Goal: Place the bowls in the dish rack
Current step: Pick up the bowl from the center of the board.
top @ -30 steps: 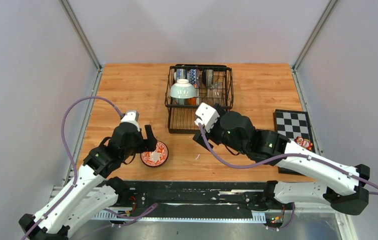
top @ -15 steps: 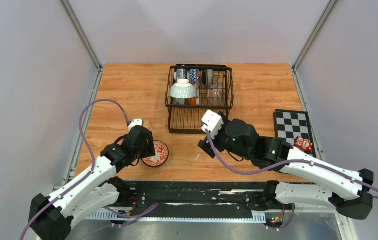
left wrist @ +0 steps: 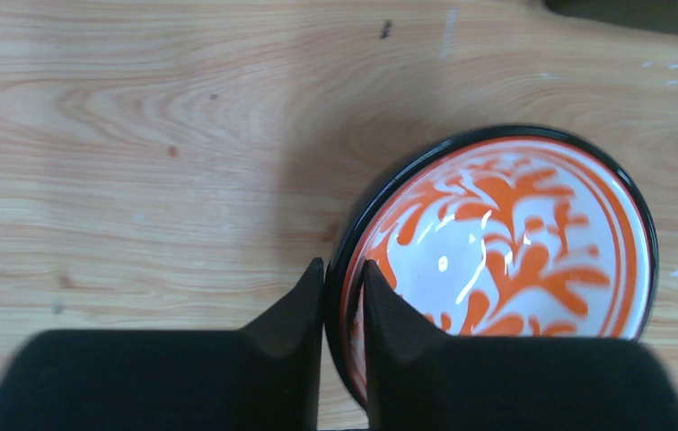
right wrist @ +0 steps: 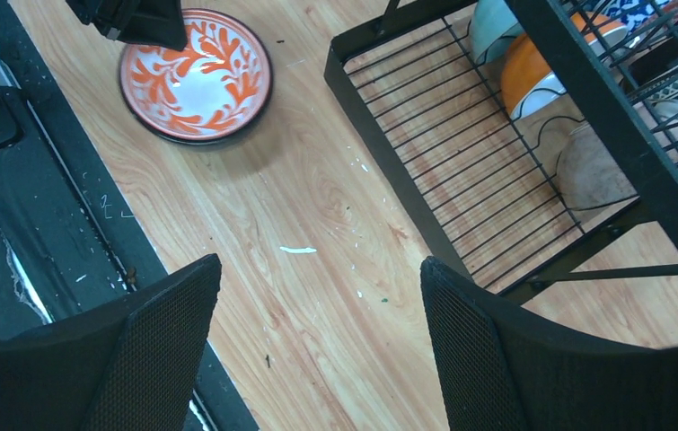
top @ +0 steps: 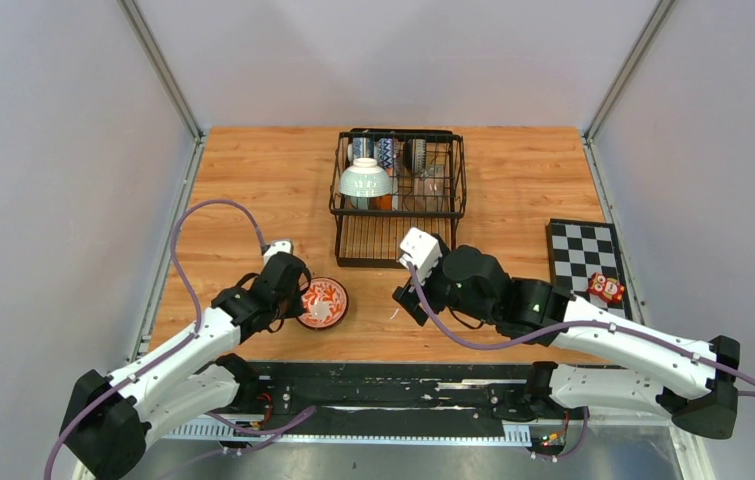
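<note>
no readable text from my seat
i can't make out a word, number or brand anywhere: the orange swirls inside the bowl (left wrist: 506,251) are ornament, not lettering. the pale marks on the black strip (right wrist: 66,233) at the bench (right wrist: 317,296) edge are too small to read. the red-and-white item (top: 607,288) on the checkered board (top: 583,250) is too blurred.

We see the dish rack (top: 398,195) at the far middle of the desk (top: 253,180), with several bowls (top: 366,180) standing in its rear half. A lone bowl (top: 325,302) lies on the desk before the rack, to its left. A board (top: 583,250) lies at the desk's right edge.
</note>
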